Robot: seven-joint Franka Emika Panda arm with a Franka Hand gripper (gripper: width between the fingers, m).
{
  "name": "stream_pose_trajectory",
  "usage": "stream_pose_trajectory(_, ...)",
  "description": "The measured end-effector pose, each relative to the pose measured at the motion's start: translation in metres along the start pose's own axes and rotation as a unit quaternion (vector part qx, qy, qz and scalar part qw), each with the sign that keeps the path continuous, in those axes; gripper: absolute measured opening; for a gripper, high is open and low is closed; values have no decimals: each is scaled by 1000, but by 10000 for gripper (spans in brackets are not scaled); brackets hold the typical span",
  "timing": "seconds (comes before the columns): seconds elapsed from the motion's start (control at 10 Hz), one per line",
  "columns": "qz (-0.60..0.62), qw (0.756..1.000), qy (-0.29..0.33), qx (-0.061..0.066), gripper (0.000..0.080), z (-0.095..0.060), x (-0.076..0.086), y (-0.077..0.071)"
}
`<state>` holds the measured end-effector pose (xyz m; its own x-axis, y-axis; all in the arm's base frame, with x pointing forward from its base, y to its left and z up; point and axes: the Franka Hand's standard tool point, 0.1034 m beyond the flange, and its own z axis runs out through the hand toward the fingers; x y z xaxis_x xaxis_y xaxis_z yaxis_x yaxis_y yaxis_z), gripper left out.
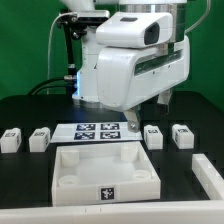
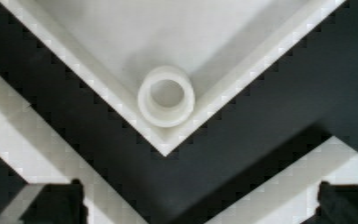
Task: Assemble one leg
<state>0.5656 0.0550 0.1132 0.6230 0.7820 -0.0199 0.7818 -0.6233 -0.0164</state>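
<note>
Several legs lie in a row on the black table: two at the exterior view's left [image 1: 10,139] [image 1: 40,138] and two at its right [image 1: 153,135] [image 1: 182,134]. The large white square panel [image 1: 70,178] lies in front of them. My gripper [image 1: 146,113] hangs above the panel's near right corner, near the white part at the right. In the wrist view the gripper [image 2: 190,205] is open and empty, its dark fingers [image 2: 43,205] spread wide. Below it is a panel corner with a round socket [image 2: 165,97].
The marker board [image 1: 98,131] lies behind the panel, between the two pairs of legs. Another white part [image 1: 210,174] lies at the exterior view's right edge, partly cut off. The arm's white body fills the upper middle.
</note>
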Motion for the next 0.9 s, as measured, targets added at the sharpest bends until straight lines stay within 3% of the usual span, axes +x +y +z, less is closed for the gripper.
stream_pose_trajectory(0.8, -21, 1000, 0, 1, 650, 1, 0, 0)
stream_pose_trajectory(0.9, -69, 998, 4, -6, 650, 5, -10, -5)
